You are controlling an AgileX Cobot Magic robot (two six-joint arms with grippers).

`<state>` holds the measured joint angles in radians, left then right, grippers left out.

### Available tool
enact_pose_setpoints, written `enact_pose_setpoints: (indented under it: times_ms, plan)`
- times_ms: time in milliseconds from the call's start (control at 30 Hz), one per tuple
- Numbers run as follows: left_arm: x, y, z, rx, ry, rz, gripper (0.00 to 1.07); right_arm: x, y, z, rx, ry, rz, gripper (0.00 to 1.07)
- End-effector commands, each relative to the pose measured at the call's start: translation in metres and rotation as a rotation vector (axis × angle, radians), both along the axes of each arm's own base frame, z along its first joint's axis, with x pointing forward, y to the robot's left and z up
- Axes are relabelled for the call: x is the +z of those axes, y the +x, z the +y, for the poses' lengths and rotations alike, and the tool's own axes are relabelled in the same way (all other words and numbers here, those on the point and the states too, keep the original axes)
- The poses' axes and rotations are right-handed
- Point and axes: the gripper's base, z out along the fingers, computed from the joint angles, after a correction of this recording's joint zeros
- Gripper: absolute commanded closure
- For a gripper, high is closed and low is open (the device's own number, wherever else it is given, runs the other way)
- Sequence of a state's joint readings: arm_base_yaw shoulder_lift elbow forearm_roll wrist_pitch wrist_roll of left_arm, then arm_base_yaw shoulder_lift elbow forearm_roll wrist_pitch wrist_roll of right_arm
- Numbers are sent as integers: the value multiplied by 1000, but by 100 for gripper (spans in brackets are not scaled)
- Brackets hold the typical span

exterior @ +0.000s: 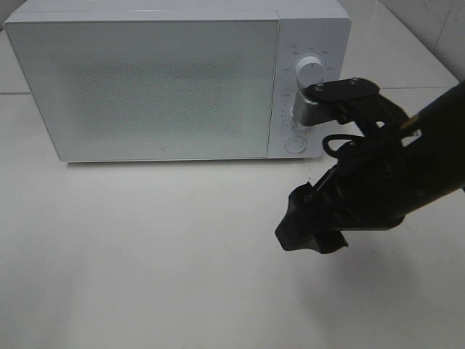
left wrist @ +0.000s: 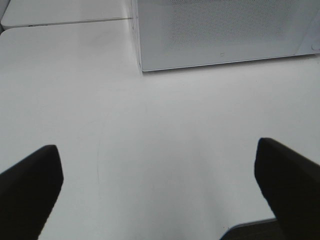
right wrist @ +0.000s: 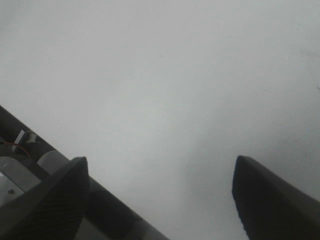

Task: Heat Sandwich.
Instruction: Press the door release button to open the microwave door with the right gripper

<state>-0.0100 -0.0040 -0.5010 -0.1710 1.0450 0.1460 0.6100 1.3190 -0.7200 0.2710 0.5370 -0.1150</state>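
White tabletop (exterior: 145,276) (glossy, evenly lit); white tiles (exterior: 429,29) beyond, far right.

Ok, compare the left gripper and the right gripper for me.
The left gripper faces the closed microwave; the right gripper points at the table alone. The high camera shows the right gripper over the table in front of the microwave, but not the left gripper. Both stand open and hold nothing.

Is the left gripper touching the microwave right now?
Apart. The left wrist view shows the left gripper open, with a broad strip of bare table between it and the microwave.
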Motion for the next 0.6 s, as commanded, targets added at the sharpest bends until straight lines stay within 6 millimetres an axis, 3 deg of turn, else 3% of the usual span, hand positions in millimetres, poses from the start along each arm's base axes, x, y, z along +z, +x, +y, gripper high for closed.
enact_pose_setpoints:
  times_ms: [33, 600]
  plan:
    - [0, -4, 0, 3, -7, -34, 5, 16, -11, -10, 37, -16, -26, 31]
    - [0, -4, 0, 3, -7, -34, 5, 73, -75, -57, 55, 1, -133, 31]
